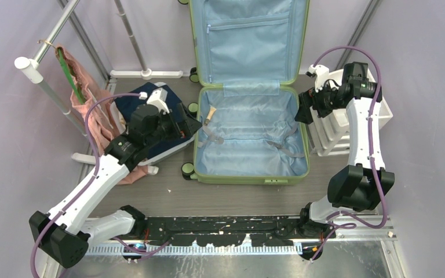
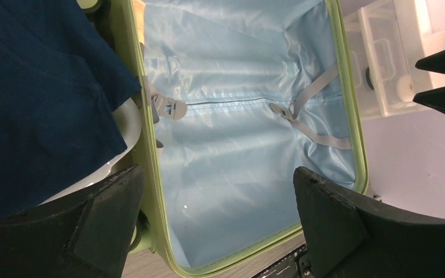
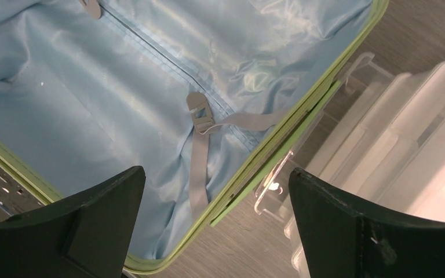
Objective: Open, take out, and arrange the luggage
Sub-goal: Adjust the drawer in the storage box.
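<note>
Two wrist cams: luggage (image 3: 92, 127) inside; lid (image 1: 249, 40) in top cam only.

One suitcase (image 1: 249, 156), one drawer unit (image 1: 329, 138) — two arms (image 1: 364, 133)

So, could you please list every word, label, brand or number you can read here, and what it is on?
No text can be read in any view.
The small dark mark on the near rim of the luggage is too small to make out.
The drawer unit shows no writing.
</note>
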Motion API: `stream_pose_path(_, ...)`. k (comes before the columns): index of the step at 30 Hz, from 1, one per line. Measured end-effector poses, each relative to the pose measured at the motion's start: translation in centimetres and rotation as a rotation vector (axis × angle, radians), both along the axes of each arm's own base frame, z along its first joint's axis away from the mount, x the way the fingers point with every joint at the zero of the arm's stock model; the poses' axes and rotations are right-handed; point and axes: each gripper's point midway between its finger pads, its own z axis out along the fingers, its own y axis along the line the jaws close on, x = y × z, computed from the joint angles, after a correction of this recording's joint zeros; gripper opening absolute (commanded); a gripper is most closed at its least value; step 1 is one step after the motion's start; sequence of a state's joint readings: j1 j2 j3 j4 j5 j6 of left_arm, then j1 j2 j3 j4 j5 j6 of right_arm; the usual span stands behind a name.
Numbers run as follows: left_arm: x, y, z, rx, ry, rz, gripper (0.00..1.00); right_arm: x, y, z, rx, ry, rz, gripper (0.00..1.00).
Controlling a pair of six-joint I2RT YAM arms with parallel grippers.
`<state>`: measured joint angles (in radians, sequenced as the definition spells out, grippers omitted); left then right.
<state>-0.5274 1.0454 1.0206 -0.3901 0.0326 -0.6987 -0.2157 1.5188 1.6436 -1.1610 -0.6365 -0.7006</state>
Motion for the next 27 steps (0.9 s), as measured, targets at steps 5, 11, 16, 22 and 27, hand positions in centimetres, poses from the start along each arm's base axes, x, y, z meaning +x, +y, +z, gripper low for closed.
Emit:
stream_pose_path(5,0.0,-0.3,-0.7,-0.014,0.004,-0.010,0.98,0.2,-0.4,-1.2,0.009,0.036,-0.066,1.00)
stream_pose_path(11,0.8,-0.6,-2.0,0.021,0.016,-0.024,0.96,0.5,-1.4,-5.5,-0.082,0.106,-0.161,0.70)
stream_pose_path(16,1.6,-0.9,-3.4,0.063,0.039,-0.044,0.96,1.2,-2.0,-6.9,-0.146,0.109,-0.242,0.29)
stream_pose_path(22,2.3,-1.2,-3.8,0.083,0.030,-0.060,0.95,3.4,-4.1,-6.1,-0.195,0.037,-0.377,0.07)
stream_pose_path(27,3.8,-1.8,-3.6,0.096,0.019,-0.082,0.93,5.0,-5.8,-7.5,-0.253,0.018,-0.448,0.04)
